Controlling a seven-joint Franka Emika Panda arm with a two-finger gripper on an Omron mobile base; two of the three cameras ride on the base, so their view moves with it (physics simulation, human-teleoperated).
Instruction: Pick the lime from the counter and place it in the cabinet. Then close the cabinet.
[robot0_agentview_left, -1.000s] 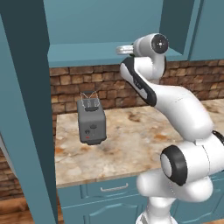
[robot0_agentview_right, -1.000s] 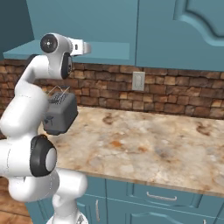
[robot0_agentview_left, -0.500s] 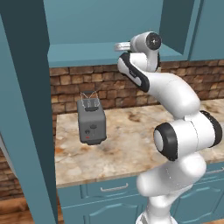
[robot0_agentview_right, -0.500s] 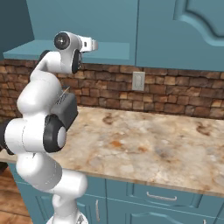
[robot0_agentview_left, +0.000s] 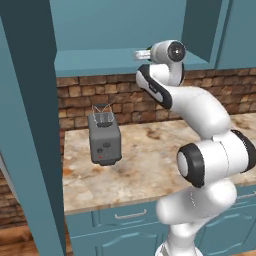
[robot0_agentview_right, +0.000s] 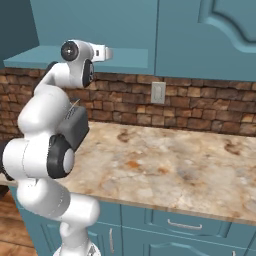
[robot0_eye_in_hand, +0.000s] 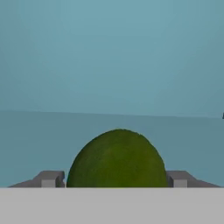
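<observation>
Since a second ago the arm has swung its wrist toward the cabinet (robot0_agentview_left: 125, 30); the fingers (robot0_eye_in_hand: 50, 179) grip the lime (robot0_eye_in_hand: 117, 159) above its shelf. Lower gently before releasing.

Two base views flanking the arm, sharing counter (robot0_agentview_left: 150, 160); hand view close into cabinet (robot0_eye_in_hand: 109, 57).

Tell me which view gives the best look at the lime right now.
The hand view: the lime sits large and centred between the tool's fingertips, facing the teal cabinet interior. In both base views the arm reaches to the cabinet shelf, but the lime itself can't be made out there.
</observation>
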